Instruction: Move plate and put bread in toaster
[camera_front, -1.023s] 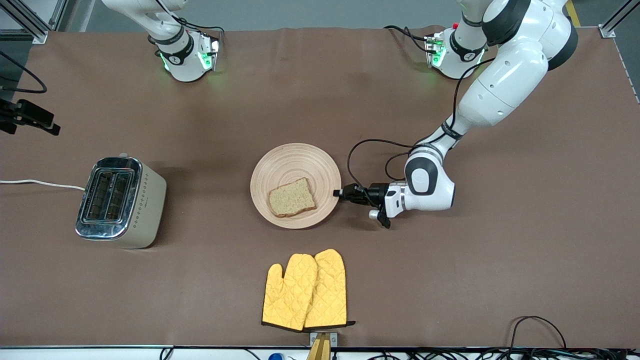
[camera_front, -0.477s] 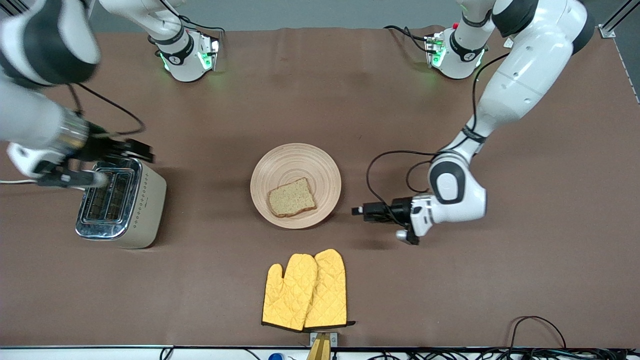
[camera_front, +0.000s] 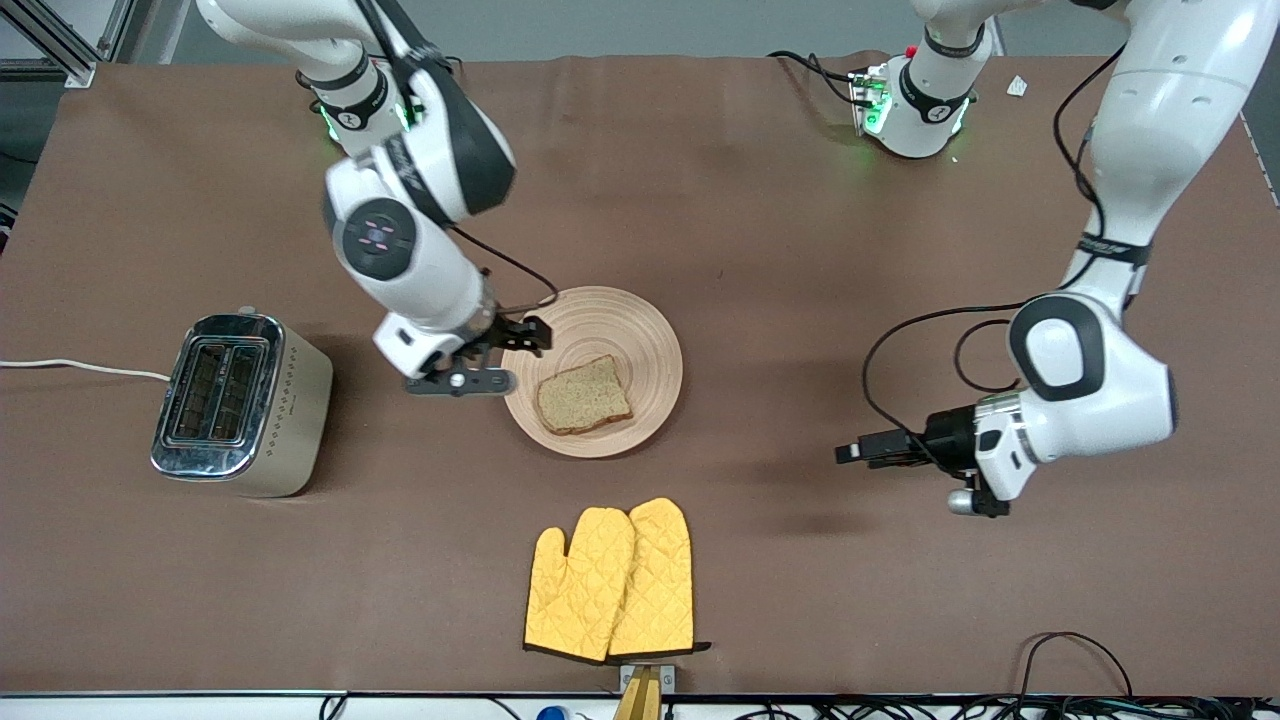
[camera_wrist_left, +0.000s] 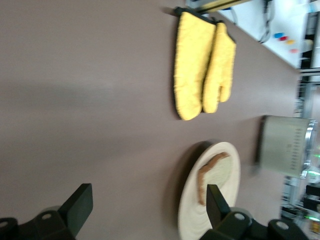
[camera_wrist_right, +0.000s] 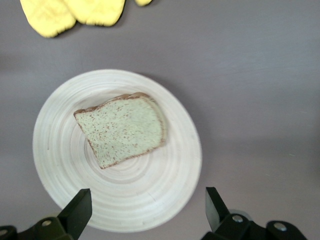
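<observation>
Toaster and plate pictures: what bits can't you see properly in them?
- Toaster slots: in the front view too dark to see inside.
- Toaster in the left wrist view: blurred, partly cut off by the picture's edge.
- Plate rim: in the front view, part is covered by the open right gripper.
- Bread: in the left wrist view seen at a slant and blurred.
- Plate underside: hidden in every view.

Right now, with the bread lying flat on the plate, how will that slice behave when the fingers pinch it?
The bread looks thin and porous, so probably light, and may sag or crumble. Lying flat on the plate, its edges seem hard to get under.
</observation>
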